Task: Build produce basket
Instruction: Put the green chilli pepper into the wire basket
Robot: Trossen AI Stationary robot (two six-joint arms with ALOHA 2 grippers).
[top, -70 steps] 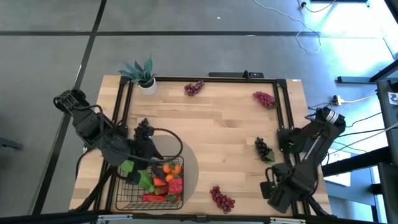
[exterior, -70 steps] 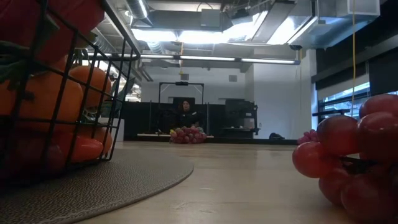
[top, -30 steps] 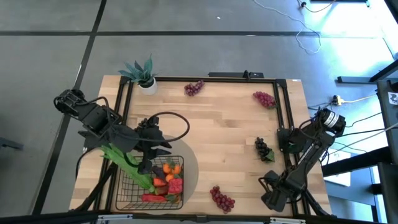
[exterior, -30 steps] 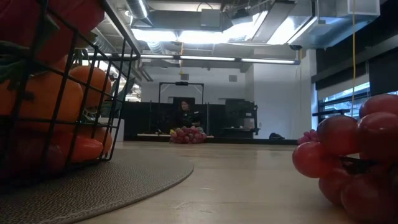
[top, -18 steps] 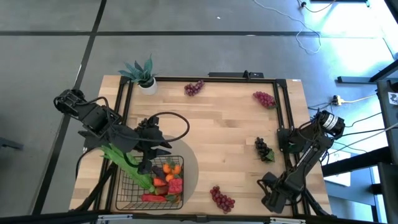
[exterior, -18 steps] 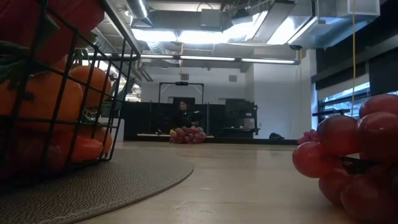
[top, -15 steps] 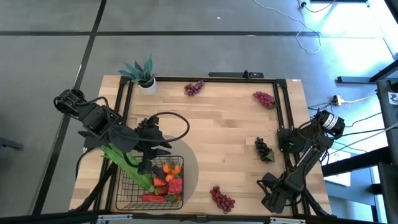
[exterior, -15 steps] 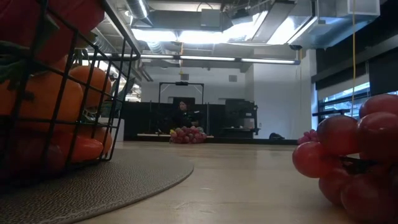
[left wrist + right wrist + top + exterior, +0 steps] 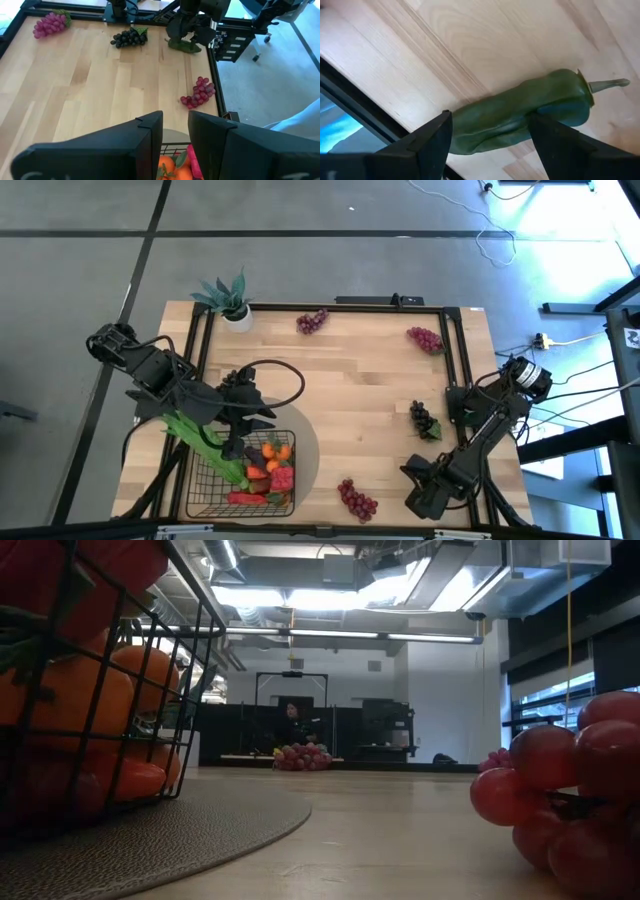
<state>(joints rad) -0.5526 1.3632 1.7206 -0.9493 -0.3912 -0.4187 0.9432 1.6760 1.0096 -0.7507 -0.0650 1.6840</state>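
The dark wire basket [image 9: 205, 498] stands on a grey round mat [image 9: 308, 442] at the near left. It holds tangerines, red pieces and a long green leafy stalk [image 9: 205, 442]. My left gripper [image 9: 233, 445] hangs open above it, and the gap [image 9: 175, 145] between its fingers holds nothing. My right gripper [image 9: 422, 492] points down near the table's near right corner. It is open over a green pod-shaped piece [image 9: 520, 117] that lies flat on the wood. The piece runs lengthwise across the gap, with one finger over it.
A red grape bunch [image 9: 357, 500] lies near the front edge and a dark bunch [image 9: 424, 420] at the right. Purple bunches [image 9: 312, 320] [image 9: 425, 338] and a potted plant [image 9: 228, 298] sit along the far side. A black frame rail [image 9: 455, 360] borders the table. A person sits far behind [image 9: 292, 720].
My right gripper has shifted a little toward the table's left along the near edge. It has also rolled about its own axis while staying open. My left arm has moved a little, and the grape bunches have kept still.
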